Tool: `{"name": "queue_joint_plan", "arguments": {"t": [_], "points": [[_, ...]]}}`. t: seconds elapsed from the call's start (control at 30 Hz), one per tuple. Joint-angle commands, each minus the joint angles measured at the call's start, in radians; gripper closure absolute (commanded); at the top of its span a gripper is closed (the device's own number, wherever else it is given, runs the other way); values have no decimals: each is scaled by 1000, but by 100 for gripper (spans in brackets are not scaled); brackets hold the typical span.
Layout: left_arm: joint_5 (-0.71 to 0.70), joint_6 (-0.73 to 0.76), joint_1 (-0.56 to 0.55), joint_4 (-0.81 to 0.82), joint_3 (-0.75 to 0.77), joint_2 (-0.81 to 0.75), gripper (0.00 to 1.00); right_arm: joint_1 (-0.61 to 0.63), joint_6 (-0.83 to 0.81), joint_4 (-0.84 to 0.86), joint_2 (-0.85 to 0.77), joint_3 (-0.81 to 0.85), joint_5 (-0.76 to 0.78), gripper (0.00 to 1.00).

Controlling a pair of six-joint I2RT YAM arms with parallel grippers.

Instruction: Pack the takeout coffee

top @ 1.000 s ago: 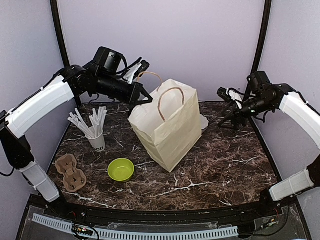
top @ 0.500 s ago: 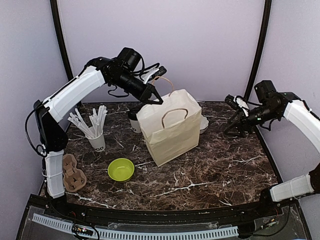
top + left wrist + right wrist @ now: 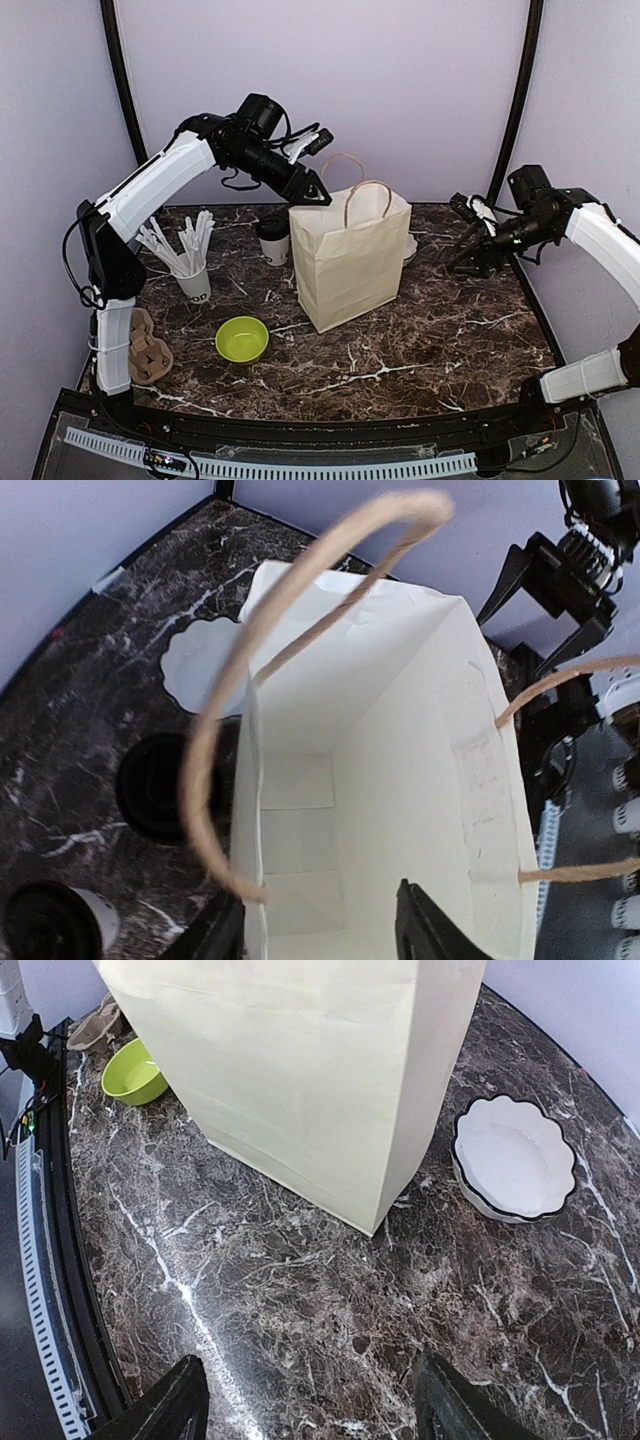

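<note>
The table point(image 3: 450, 340) carries one paper bag point(image 3: 350, 265), upright with its mouth spread wide. That looks deliberate, so cups can be lowered straight in. The wrist view down into the bag shows a bare floor: nothing is packed.

The left claw point(image 3: 316, 920) hangs just above the bag's rim, fingers apart and gripping nothing. The bag's two handles point(image 3: 368, 195) stand free. It has just let go of the rim and is still moving. The right claw point(image 3: 310, 1385) waits right of the bag, well above the table. It is spread wide and empty, and clear of the mouth.

One cardboard carrier point(image 3: 142, 345) lies well left of the bag, toward the front. One white scalloped dish point(image 3: 512, 1170) sits just beside the bag's right rear corner. One green bowl point(image 3: 241, 339) sits front-left of the bag. One straw cup point(image 3: 196, 283) stands left of it.

There are two coffees, both outside the bag, lidded and upright, probably to avoid spills. One cup point(image 3: 45, 925) stands off the bag's left rear corner. The other cup point(image 3: 160, 785) shows only its black lid, just beside the bag's far wall. The top view shows only one of them.
</note>
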Motion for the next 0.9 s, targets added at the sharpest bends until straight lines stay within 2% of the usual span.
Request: {"name": "queue_joint_plan", "arguments": {"t": [0.0, 0.13, 0.2, 0.37, 0.53, 0.73, 0.87], "points": [[-185, -17, -16, 43, 39, -77, 36, -5, 7, 35, 1, -7, -45, 29], [-319, -54, -36, 47, -25, -222, 29, -4, 2, 23, -3, 9, -64, 27], [-390, -110, -41, 71, -131, -335, 29, -5, 2, 29, -7, 9, -71, 26], [-533, -265, -40, 101, -500, -655, 31, -5, 1, 49, 5, -3, -88, 26], [-668, -442, -42, 35, -861, -844, 36, -5, -9, 46, 19, 20, -89, 27], [-694, -709, -41, 79, -1254, -1021, 42, -5, -13, 28, 30, 57, -109, 28], [-703, -792, -42, 84, -1400, -1058, 43, -5, -25, 23, 35, 55, -109, 28]]}}
